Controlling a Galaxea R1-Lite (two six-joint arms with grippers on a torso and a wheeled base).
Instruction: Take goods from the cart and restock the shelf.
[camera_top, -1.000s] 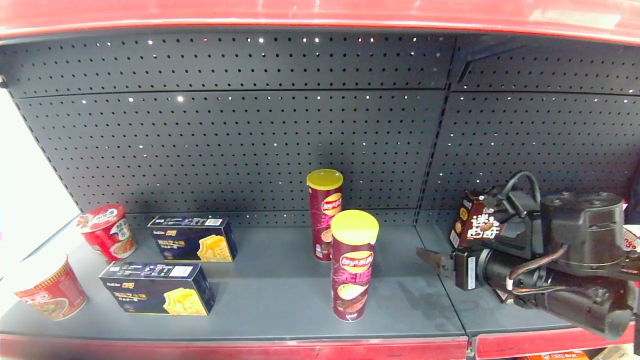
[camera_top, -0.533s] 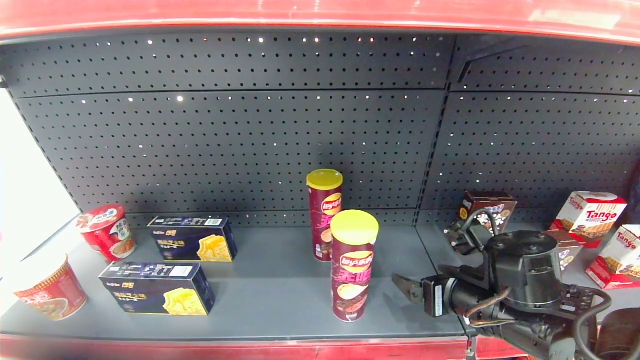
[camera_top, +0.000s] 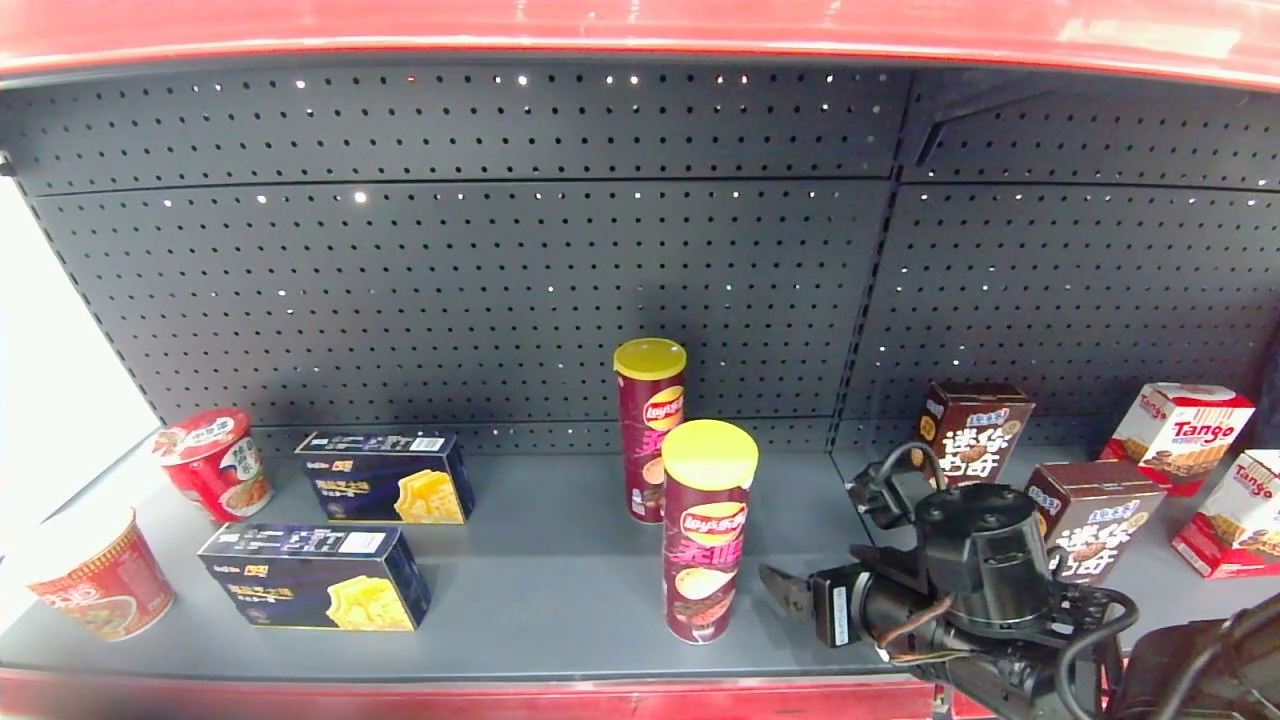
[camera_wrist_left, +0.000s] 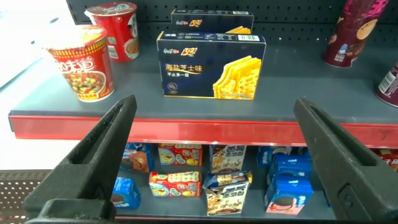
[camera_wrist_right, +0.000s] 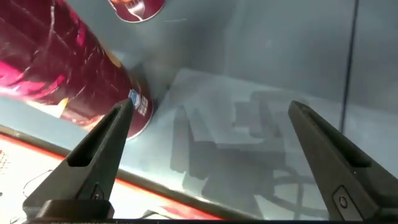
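Observation:
Two brown snack boxes stand on the right shelf bay, one at the back (camera_top: 975, 430) and one nearer the front (camera_top: 1090, 515). My right gripper (camera_top: 785, 592) hovers low over the shelf floor (camera_top: 560, 580), left of those boxes and just right of the front chips can (camera_top: 705, 530). In the right wrist view it (camera_wrist_right: 211, 162) is open and holds nothing, with that can (camera_wrist_right: 68, 81) lying beside one finger. My left gripper (camera_wrist_left: 214, 149) is open and holds nothing, in front of the shelf's red front edge (camera_wrist_left: 199, 130), facing a blue cracker box (camera_wrist_left: 211, 65).
A second chips can (camera_top: 648, 425) stands behind the first. Two blue boxes (camera_top: 385, 475) (camera_top: 315, 575) and two red noodle cups (camera_top: 212, 462) (camera_top: 95, 575) fill the left side. Red-and-white wafer boxes (camera_top: 1180, 430) stand far right. A lower shelf holds packed goods (camera_wrist_left: 211, 180).
My right arm has drawn back from the brown boxes, moving left and down toward the shelf's front edge. Both brown boxes and the wafer boxes have come into sight.

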